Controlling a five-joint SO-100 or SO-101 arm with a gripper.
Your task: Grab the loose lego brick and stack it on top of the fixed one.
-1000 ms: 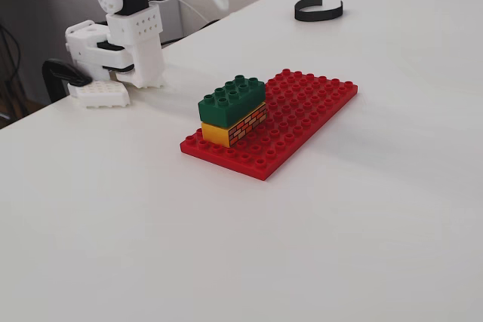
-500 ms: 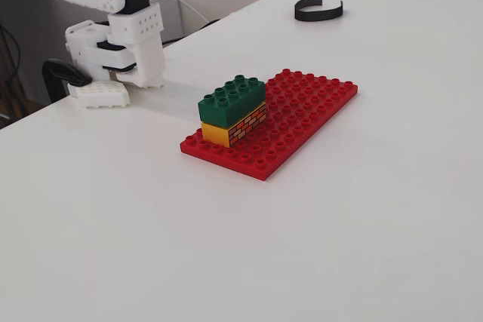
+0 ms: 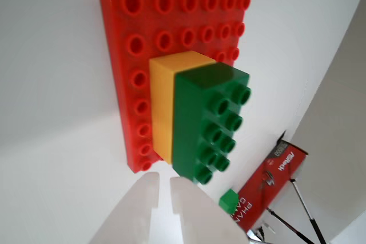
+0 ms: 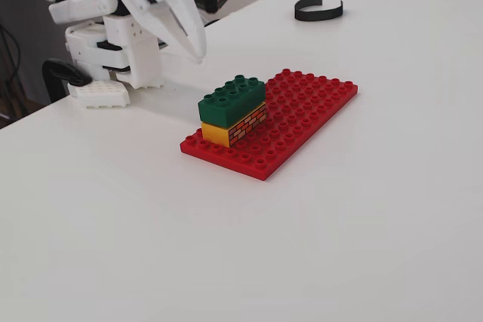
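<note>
The loose lego brick (image 4: 232,97), dark green, sits stacked on the fixed one (image 4: 215,134), a yellow brick with a brick-wall side, at the near-left corner of the red baseplate (image 4: 302,111). In the wrist view the green brick (image 3: 209,121) covers the yellow brick (image 3: 162,98) on the baseplate (image 3: 123,55). My gripper (image 4: 199,54) hangs in the air up and to the left of the stack, apart from it. Its white fingers (image 3: 137,204) lie almost together, with nothing between them (image 3: 164,182).
A black curved band (image 4: 318,10) lies at the back of the white table. The arm's white base (image 4: 113,58) and a black clamp (image 4: 64,73) stand at the table's left edge. A red lettered box (image 3: 269,181) shows beyond the table in the wrist view.
The arm has swung from the far left corner toward the bricks, bringing the gripper into the fixed view. The green and yellow stack has not moved.
</note>
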